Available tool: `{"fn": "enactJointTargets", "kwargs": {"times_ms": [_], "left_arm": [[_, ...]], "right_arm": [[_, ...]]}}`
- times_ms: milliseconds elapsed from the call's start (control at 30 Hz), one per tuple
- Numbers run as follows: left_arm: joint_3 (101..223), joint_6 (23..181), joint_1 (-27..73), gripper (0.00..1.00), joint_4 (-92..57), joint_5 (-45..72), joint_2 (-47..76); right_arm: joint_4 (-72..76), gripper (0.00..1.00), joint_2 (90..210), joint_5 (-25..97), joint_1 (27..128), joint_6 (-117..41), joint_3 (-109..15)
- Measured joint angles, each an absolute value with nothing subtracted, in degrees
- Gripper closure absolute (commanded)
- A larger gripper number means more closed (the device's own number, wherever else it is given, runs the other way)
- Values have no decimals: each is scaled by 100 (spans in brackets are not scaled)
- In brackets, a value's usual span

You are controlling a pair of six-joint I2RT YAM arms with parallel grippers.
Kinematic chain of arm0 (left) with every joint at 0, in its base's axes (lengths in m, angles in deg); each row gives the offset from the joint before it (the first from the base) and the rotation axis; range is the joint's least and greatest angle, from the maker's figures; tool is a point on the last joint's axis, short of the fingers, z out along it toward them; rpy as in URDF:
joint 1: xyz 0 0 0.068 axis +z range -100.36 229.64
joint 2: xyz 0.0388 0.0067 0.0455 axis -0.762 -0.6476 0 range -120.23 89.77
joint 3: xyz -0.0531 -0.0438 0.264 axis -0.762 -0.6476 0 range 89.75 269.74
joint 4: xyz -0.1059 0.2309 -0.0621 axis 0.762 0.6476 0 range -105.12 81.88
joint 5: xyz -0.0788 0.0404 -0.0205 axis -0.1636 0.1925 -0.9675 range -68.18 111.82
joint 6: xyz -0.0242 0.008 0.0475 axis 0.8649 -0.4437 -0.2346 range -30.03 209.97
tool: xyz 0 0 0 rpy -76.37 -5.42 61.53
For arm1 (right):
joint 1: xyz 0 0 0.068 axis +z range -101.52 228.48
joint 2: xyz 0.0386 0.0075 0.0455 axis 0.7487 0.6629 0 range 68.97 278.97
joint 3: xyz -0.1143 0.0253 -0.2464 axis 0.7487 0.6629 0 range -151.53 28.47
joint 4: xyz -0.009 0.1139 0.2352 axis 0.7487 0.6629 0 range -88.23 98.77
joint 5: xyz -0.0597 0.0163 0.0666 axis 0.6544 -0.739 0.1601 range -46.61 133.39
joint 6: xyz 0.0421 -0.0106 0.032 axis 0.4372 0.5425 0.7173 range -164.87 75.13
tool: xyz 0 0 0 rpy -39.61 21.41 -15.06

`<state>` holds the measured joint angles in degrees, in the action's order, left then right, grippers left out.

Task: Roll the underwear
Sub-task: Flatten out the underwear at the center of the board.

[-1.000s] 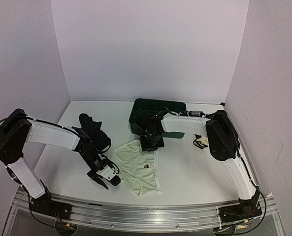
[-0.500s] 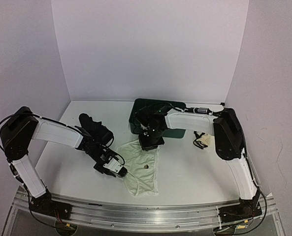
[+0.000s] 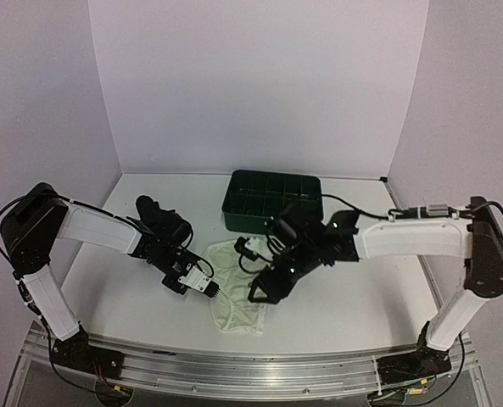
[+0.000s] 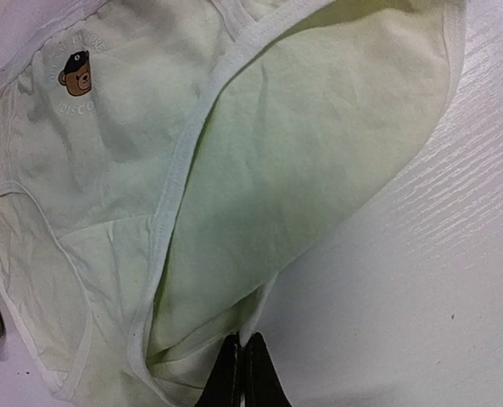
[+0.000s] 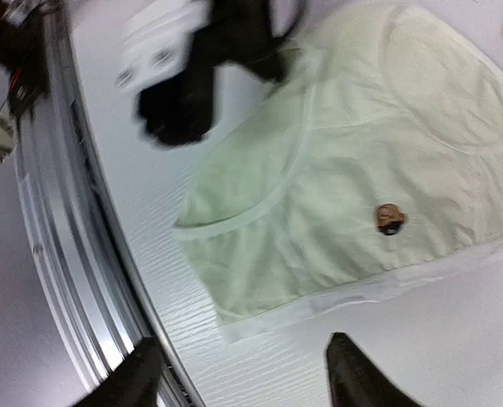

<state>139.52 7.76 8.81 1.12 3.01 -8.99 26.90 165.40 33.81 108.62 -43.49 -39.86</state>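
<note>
- The plain cream underwear [image 3: 237,307] lies spread out nearly flat near the front middle of the table [image 3: 344,297] (small bear print [image 4: 77,72] facing up).
- At its 9 o'clock, the left gripper [image 3: 209,290] is pinched tight on its hem.
- At its 3 o'clock, the right gripper [image 3: 264,290] hovers with its jaws wide, holding nothing.
- The black underwear [image 3: 162,222] sits at 10 o'clock and the green tray [image 3: 234,206] at 12.

I work in a lab test booth: plain white panels [image 3: 259,85] wall in my white tabletop [image 3: 344,314] on three sides, with a bare aluminium mounting rail [image 3: 259,373] along its near edge.
</note>
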Motion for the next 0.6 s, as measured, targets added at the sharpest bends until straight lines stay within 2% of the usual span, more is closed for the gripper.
{"fn": "enactJointTargets", "kwargs": {"times_ms": [100, 200, 300, 400, 600], "left_arm": [[13928, 800, 949, 100, 17, 271, -888], [13888, 803, 1013, 100, -27, 236, -866], [13880, 824, 1037, 100, -16, 197, -846], [13880, 863, 1037, 100, -7, 131, -827], [13881, 885, 1037, 100, 67, 36, -722]], "right_arm": [[1917, 13, 16129, 3394, 11316, -5128, -2999], [1474, 20, 16239, 3535, 11526, -5753, -2762], [1154, 38, 16473, 3726, 11598, -6242, -2778], [997, 51, 16838, 3913, 11674, -6570, -2912], [921, 56, 17410, 4101, 11803, -6763, -3046]]}}
